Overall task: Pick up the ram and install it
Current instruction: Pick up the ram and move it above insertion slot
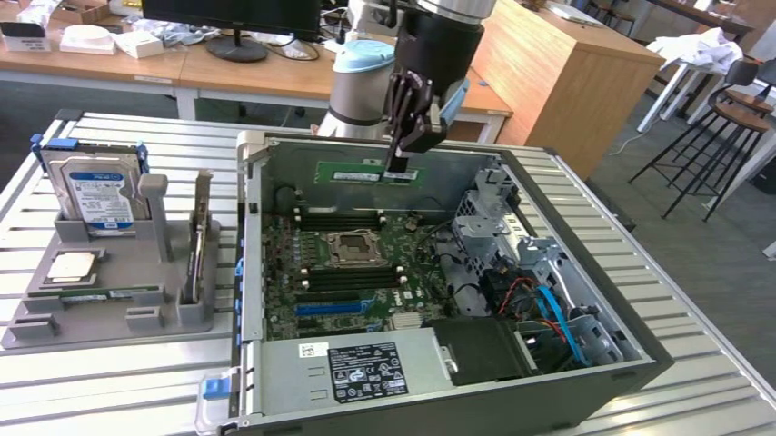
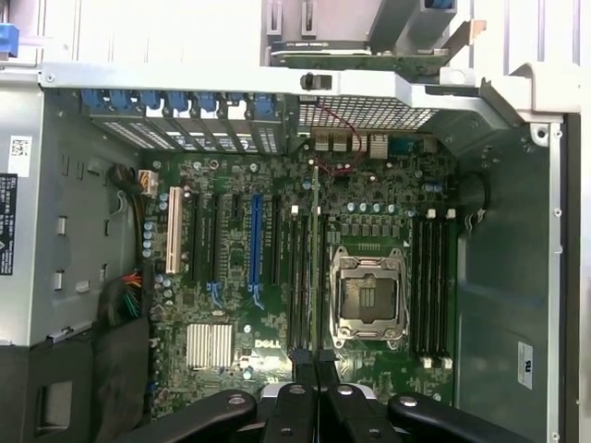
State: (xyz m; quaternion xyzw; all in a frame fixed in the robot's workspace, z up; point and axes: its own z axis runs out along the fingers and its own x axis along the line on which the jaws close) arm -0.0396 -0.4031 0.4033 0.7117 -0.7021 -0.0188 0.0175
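In the upper middle of the exterior view, the gripper is pinching shut on the ram near one end, above the open case, and this light, stiff, probably brittle board is best gripped by its edges.

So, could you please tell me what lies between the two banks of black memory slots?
The metal-framed CPU socket lies there, as the wrist view plainly shows.
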